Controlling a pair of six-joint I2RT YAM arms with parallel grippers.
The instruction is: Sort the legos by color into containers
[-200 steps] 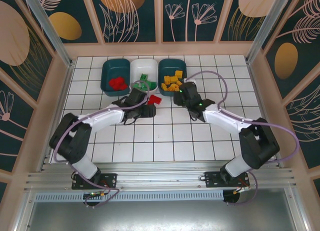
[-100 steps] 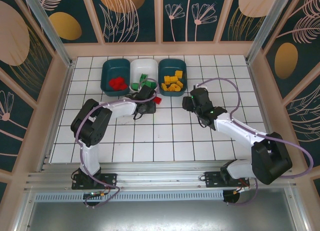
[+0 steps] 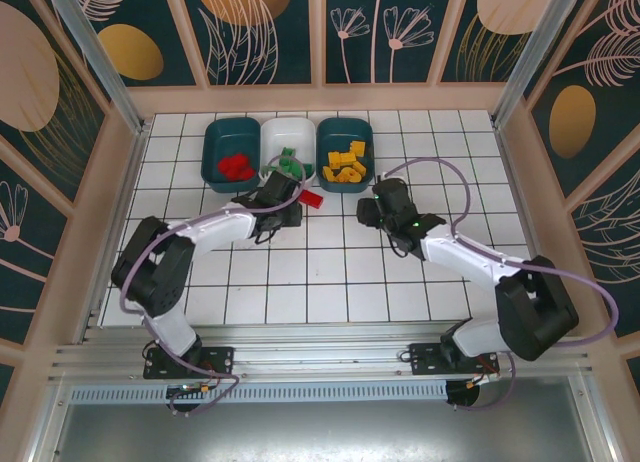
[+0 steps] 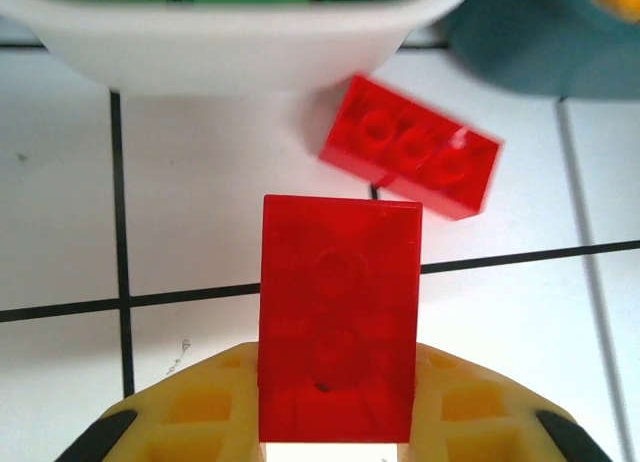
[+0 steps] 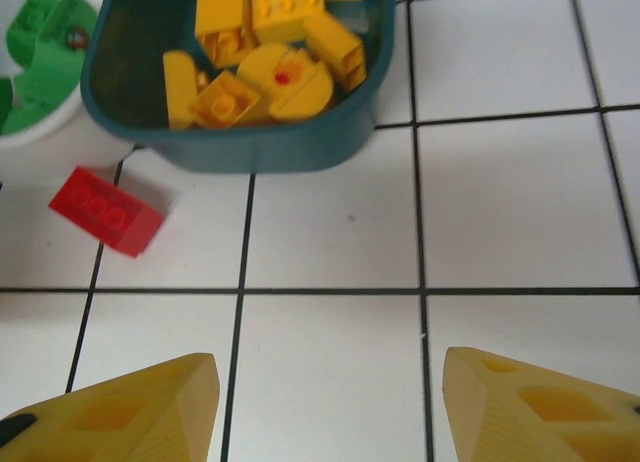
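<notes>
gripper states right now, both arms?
Left gripper: closed on a red brick.
Right gripper: open, holding nothing.

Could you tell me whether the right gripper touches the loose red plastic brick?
Apart. The right wrist view shows bare tile between the fingers of the right gripper and the loose red plastic brick.
</notes>
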